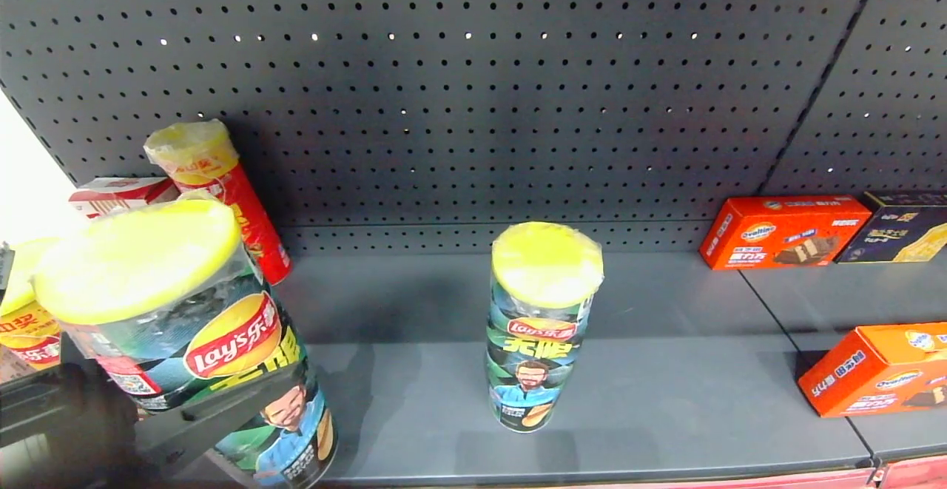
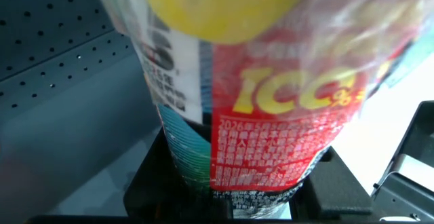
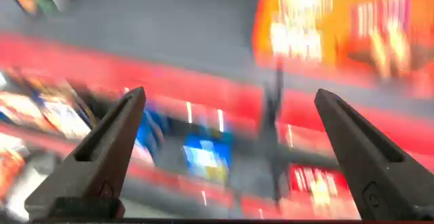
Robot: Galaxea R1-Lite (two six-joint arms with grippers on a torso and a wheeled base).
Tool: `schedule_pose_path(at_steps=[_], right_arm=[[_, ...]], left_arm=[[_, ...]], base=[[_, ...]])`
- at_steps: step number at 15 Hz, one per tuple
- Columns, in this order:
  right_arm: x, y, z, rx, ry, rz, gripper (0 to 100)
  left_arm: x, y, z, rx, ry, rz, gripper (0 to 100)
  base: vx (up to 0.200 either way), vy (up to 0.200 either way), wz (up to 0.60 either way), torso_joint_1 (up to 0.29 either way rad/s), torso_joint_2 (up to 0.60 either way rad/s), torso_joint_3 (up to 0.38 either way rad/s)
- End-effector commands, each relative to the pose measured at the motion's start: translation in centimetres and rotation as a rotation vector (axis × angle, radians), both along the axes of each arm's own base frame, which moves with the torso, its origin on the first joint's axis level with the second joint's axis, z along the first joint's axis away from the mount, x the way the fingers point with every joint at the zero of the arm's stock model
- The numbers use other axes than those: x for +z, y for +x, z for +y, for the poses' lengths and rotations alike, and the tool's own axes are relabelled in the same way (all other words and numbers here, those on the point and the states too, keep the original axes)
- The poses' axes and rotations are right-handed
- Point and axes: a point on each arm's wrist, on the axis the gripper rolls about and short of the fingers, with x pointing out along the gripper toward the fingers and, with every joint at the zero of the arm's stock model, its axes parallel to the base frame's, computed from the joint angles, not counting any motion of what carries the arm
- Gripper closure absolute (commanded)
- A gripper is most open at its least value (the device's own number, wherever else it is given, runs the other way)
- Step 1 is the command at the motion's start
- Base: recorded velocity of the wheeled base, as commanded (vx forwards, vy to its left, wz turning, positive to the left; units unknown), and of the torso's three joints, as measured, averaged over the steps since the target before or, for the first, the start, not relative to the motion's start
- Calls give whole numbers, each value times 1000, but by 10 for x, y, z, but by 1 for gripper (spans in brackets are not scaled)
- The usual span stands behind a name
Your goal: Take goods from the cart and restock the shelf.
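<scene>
My left gripper [image 2: 241, 183] squeezes the green chip can [image 1: 170, 311] tight, tipped at the left front of the shelf [image 1: 666, 400], so I can stand it near the other can [image 1: 544, 326], while my right gripper [image 3: 230, 156] hangs open and empty.

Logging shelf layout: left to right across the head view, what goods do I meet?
Chip can held by the left hand → standing chip can → rear orange box → dark box.

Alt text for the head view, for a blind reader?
The left gripper holds a yellow-lidded green chip can at the left of the shelf. A matching can stands upright mid-shelf; a red can stands behind, orange boxes at right.
</scene>
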Motion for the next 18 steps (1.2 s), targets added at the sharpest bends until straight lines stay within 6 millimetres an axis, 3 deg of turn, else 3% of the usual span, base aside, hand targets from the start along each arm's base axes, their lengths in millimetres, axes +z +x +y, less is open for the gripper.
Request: schedule_pose_path(at_steps=[1, 3, 5, 7, 10, 12, 14, 18], right_arm=[[-2, -9, -3, -22, 44, -99, 0], [-2, -9, -3, -5, 47, -95, 0], [-2, -9, -2, 213, 54, -94, 0], [-9, -7, -2, 276, 39, -67, 0], [-8, -4, 6, -43, 33, 10, 0], [-7, -2, 7, -85, 31, 29, 0], [-7, 1, 10, -274, 28, 70, 0], [-10, -10, 11, -279, 62, -73, 0]], left_arm=[[2, -4, 1, -3, -8, -14, 100], [1, -3, 1, -9, -7, -11, 100], [0, -4, 1, -18, -6, -8, 100], [0, -4, 1, -32, -7, -8, 100], [-1, -4, 0, -42, -5, -3, 100], [-1, -4, 0, -41, -5, -2, 100], [-2, -2, -1, -44, -1, 5, 100], [-2, -4, 0, -55, -4, 1, 100]], base=[[0, 0, 0, 0, 0, 0], [0, 0, 0, 0, 0, 0], [0, 0, 0, 0, 0, 0], [0, 0, 0, 0, 0, 0], [0, 0, 0, 0, 0, 0], [0, 0, 0, 0, 0, 0], [0, 0, 0, 0, 0, 0], [0, 0, 0, 0, 0, 0]])
